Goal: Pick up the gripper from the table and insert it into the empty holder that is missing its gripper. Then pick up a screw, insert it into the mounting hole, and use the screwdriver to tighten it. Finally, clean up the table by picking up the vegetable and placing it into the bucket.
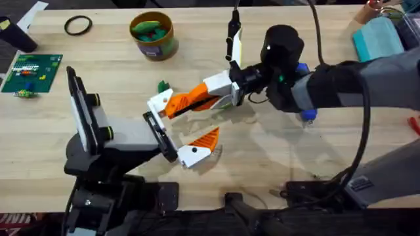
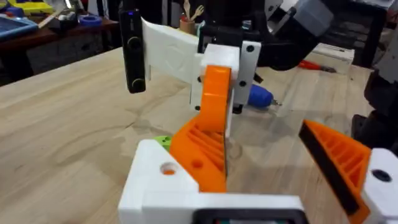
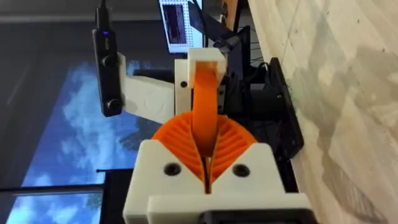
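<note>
My right tool, pinching the gripper, presses it onto the holder at the counter's centre; screw, screwdriver, vegetable remain.

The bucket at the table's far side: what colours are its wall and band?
The bucket is tan-orange with a purple band, clearest in the overhead view.

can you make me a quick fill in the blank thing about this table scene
1. The vegetable lies on the ___, outside the bucket.
2. The screwdriver is ___ in colour.
3. In the overhead view the black ring lies to the ___ of the bucket.
4. The right hand is ___ on the orange gripper.
Missing words: table; blue; left; shut
</note>
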